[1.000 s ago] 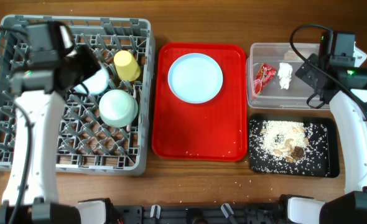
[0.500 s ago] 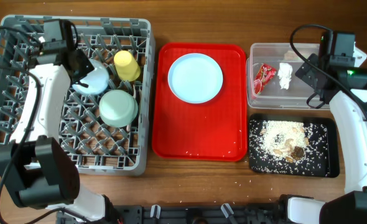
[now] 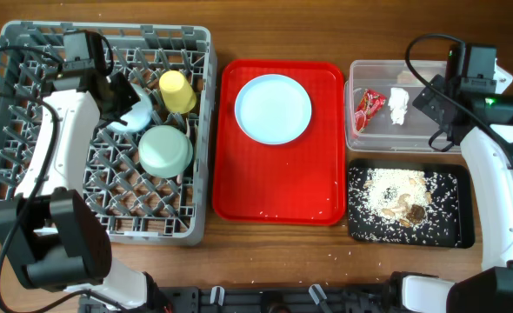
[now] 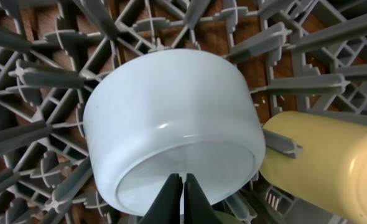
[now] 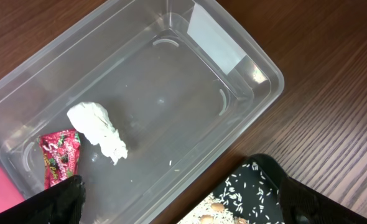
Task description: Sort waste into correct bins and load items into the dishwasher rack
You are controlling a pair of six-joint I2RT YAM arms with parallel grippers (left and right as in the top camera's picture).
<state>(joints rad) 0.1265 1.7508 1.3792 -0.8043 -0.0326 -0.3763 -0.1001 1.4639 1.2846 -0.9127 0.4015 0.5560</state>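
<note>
Overhead view: the grey dishwasher rack (image 3: 152,213) fills the left end of the table. In its far half the small light blue bowl (image 4: 171,118) lies tipped among the pegs. The yellow cup (image 3: 177,90) lies on its side just to its right, and the pale green bowl (image 3: 165,149) sits upside down just nearer the front edge. The left tool (image 4: 180,180) has its two fingers drawn almost together, holding nothing, just over the small light blue bowl.

At the middle of the table lies the red serving tray (image 3: 278,187), with the light blue plate (image 3: 273,108) on its far half and a few loose grains along its near side.

At the far right corner stands the clear tub (image 3: 413,139), holding the red snack wrapper (image 3: 369,106) and the white tissue (image 3: 398,105) side by side. The right tool (image 5: 180,199) hangs over this tub, its fingers spread wide and holding nothing.

Toward the near right corner, just beside the tub, the black tray (image 3: 462,228) carries the rice-like scraps (image 3: 400,198), heaped with brown bits. A few grains lie on the table near the front edge.
</note>
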